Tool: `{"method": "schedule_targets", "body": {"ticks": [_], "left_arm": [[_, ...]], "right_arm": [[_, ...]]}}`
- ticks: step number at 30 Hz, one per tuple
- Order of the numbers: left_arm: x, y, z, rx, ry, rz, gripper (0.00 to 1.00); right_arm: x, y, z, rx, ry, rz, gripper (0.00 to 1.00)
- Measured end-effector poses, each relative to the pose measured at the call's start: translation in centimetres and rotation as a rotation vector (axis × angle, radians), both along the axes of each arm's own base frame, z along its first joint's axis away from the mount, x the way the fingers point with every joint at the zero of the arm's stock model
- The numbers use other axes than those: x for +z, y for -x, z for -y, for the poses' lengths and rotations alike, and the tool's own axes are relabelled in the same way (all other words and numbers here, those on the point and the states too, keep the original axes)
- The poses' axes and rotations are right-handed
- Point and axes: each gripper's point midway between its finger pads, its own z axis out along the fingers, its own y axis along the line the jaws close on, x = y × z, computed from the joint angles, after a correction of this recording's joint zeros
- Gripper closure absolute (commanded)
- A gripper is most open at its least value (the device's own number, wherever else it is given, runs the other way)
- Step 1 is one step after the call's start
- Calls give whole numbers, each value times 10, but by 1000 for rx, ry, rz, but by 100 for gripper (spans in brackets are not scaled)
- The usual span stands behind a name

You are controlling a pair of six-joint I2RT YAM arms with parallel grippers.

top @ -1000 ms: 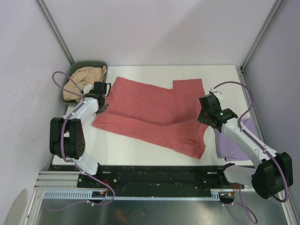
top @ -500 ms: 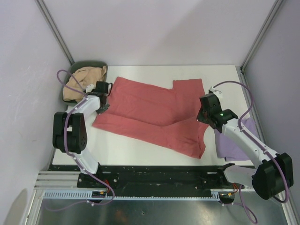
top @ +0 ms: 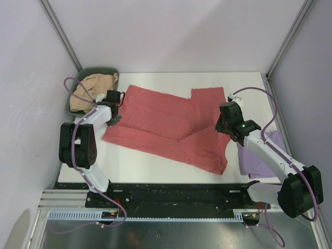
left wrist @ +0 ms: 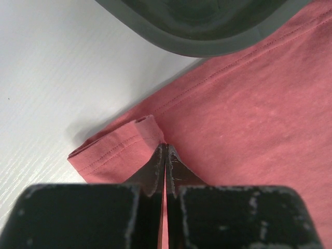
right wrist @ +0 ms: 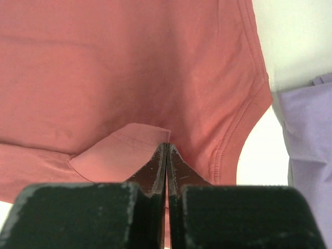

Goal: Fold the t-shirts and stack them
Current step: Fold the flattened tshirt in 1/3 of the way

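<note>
A white, faintly grained surface (top: 155, 165) is enclosed by plain pale walls (top: 181, 36), with slanted metal posts (top: 61, 36) seen at the far left and far right corners and a metal rail (top: 155, 218) running along the near edge, where the two arm bases are bolted. Purple cables (top: 273, 111) are looped along both arms. The salmon-red t-shirt (top: 166, 124) is spread across the middle of the surface, its near part doubled over into a long diagonal band that reaches toward the near right. At its left edge, a small fold of the hem is pinched by the left tool (left wrist: 165, 148), whose jaws are pressed tightly together on the cloth. At the right side of the garment, a raised flap beside the sleeve seam is clamped in the same way by the right tool (right wrist: 167, 146). The lavender t-shirt (top: 259, 161) is laid at the near right corner of the surface, partly covered by the right arm and separated from the salmon-red cloth by a narrow strip of white. The tan-beige t-shirt (top: 91, 91) is bunched up in a dark green bin (top: 98, 70) at the far left corner, just beside the left arm's wrist.
</note>
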Motion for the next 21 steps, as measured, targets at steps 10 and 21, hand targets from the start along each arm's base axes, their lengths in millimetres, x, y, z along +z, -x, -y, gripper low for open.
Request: {"method": "schedule_targets", "body": {"ticks": [10, 21], "left_arm": [[1, -3, 0, 0, 0, 5, 100], [-3, -4, 3, -45, 4, -14, 53]], "right_arm": [[16, -10, -11, 30, -6, 42, 100], [-28, -28, 1, -6, 44, -74, 81]]}}
